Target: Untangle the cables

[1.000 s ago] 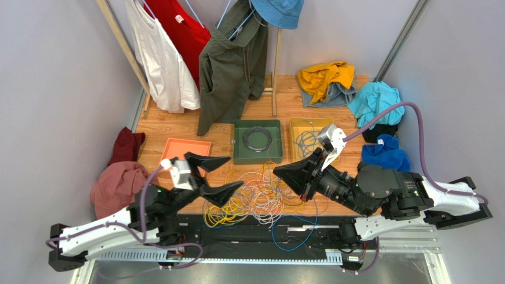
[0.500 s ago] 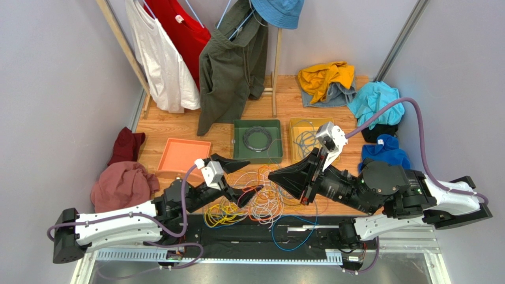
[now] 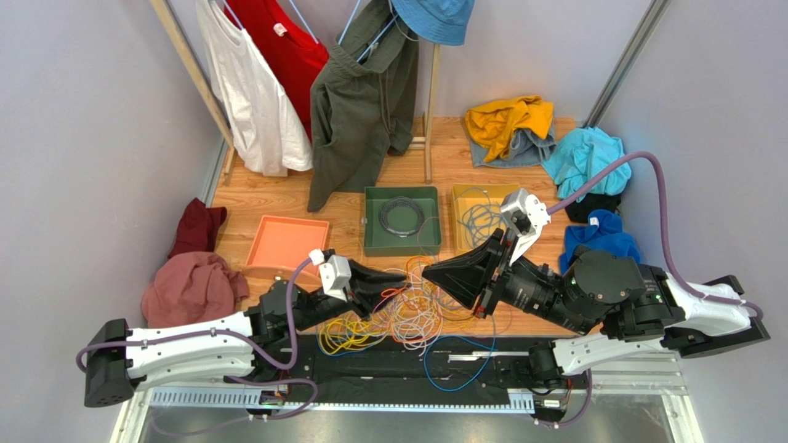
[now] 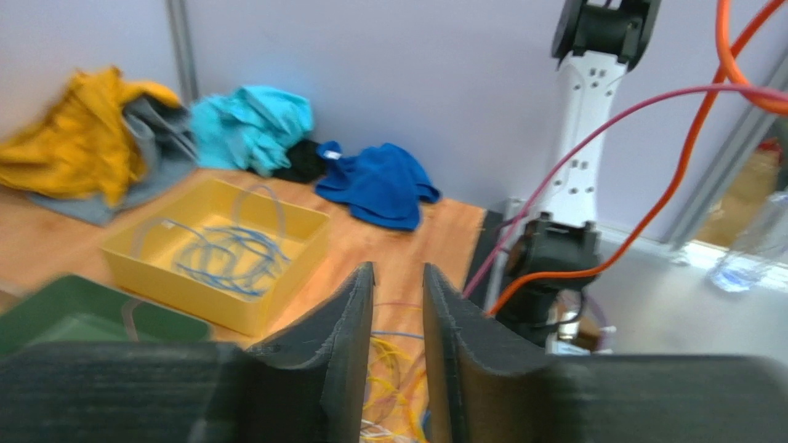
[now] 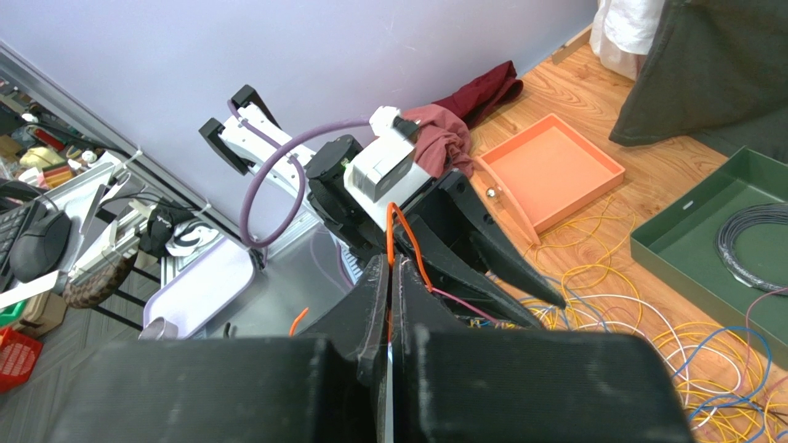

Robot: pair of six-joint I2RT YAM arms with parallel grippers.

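While right end effector pinches orange cable, left end effector narrowly parted.

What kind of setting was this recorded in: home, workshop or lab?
Probably a robotics lab cell staged as a home corner: grey partition walls surround a wooden table, a clothes rack stands on it, and the right wrist view shows a computer mouse beyond.

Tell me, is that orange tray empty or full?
Empty. The orange tray shows only its bare bottom; the cables lie outside it.
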